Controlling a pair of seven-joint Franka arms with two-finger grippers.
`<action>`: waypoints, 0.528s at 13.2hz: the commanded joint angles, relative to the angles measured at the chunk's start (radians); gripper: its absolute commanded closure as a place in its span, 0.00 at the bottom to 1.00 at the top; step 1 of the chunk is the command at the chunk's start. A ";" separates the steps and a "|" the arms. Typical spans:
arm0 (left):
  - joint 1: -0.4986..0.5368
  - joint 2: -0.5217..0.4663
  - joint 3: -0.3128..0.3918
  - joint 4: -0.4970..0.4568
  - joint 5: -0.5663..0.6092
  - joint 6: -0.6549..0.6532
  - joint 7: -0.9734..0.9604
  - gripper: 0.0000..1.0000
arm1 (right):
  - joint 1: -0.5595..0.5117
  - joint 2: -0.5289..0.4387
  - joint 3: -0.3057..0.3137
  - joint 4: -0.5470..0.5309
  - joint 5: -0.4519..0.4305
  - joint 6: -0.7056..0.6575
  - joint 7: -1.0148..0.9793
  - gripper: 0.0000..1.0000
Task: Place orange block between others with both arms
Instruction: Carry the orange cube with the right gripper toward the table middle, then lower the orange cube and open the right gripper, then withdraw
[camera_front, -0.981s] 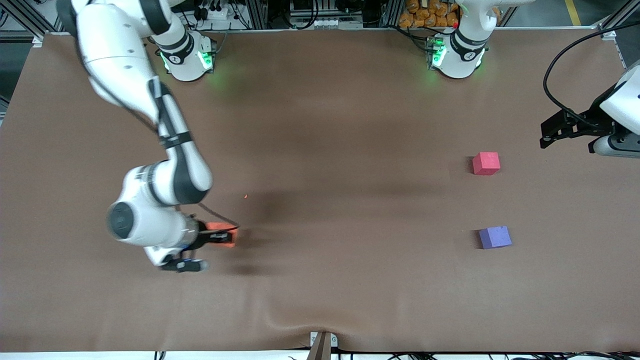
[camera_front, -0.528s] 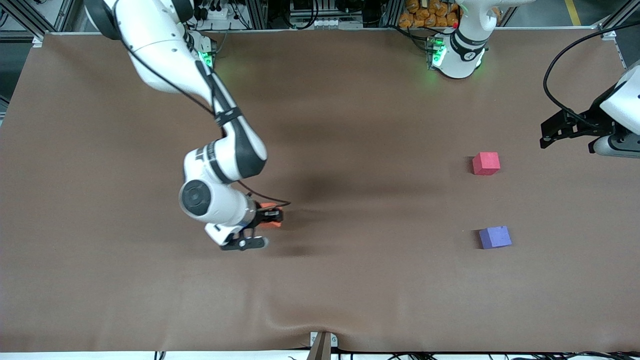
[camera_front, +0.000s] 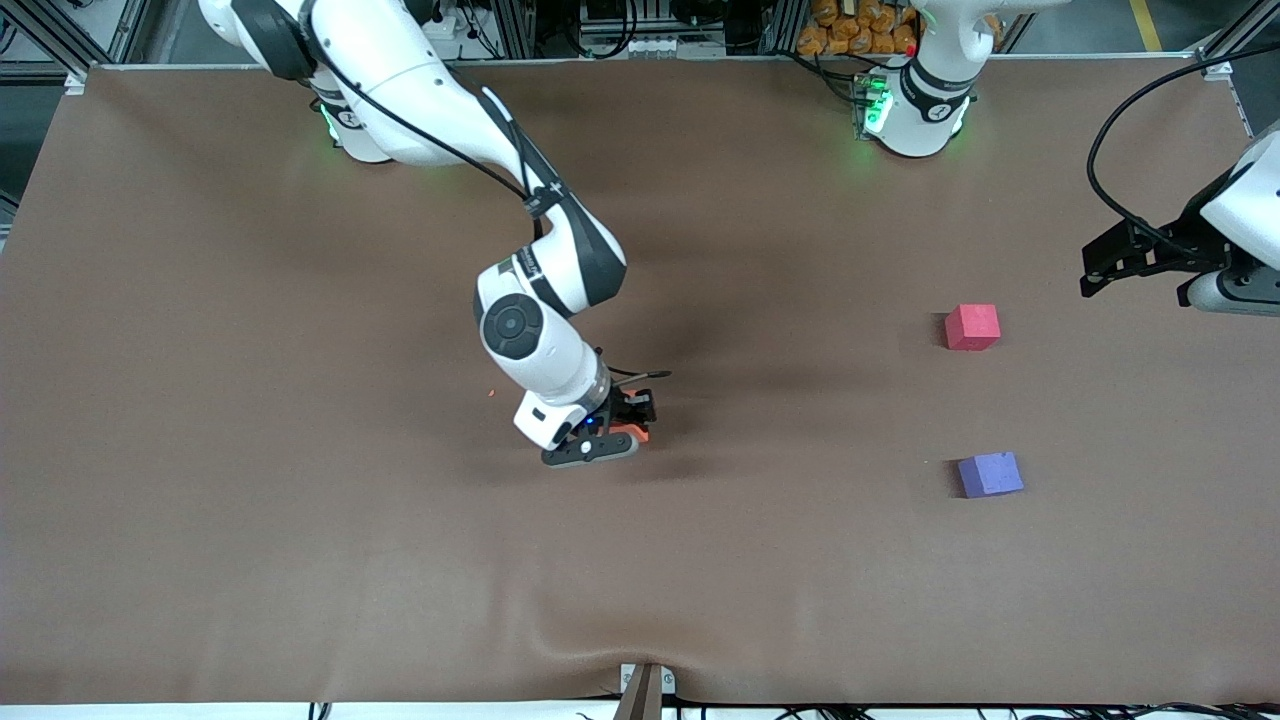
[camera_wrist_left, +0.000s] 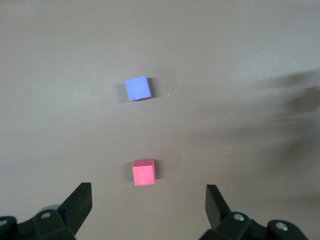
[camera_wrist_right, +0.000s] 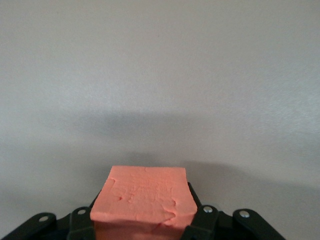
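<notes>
My right gripper (camera_front: 628, 420) is shut on the orange block (camera_front: 632, 434), carried over the middle of the table; the right wrist view shows the orange block (camera_wrist_right: 142, 196) squeezed between the black fingers. The red-pink cube (camera_front: 972, 326) and the purple-blue cube (camera_front: 990, 474) sit apart toward the left arm's end, the purple-blue one nearer the front camera. My left gripper (camera_front: 1100, 262) waits open in the air at that end. Its wrist view shows the red-pink cube (camera_wrist_left: 144, 172) and the purple-blue cube (camera_wrist_left: 137, 88) below its spread fingers (camera_wrist_left: 80, 202).
The brown table cover (camera_front: 300, 560) has a wrinkle near the front edge by a small bracket (camera_front: 645, 688). A tiny orange crumb (camera_front: 491, 393) lies on the cover beside the right arm. A black cable (camera_front: 1110, 150) loops above the left arm's wrist.
The right arm has swung with the orange block from the right arm's end toward the table's middle. The left arm and both other cubes have not moved.
</notes>
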 joint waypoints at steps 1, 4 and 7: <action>0.009 -0.001 -0.006 0.007 0.005 0.004 0.020 0.00 | 0.023 0.029 -0.011 0.004 0.015 0.009 0.001 0.50; 0.009 -0.001 -0.006 0.007 0.005 0.004 0.020 0.00 | 0.037 0.048 -0.011 0.004 0.018 0.012 0.001 0.47; 0.012 -0.001 -0.006 0.007 0.005 0.004 0.020 0.00 | 0.040 0.057 -0.011 0.003 0.015 0.009 0.001 0.47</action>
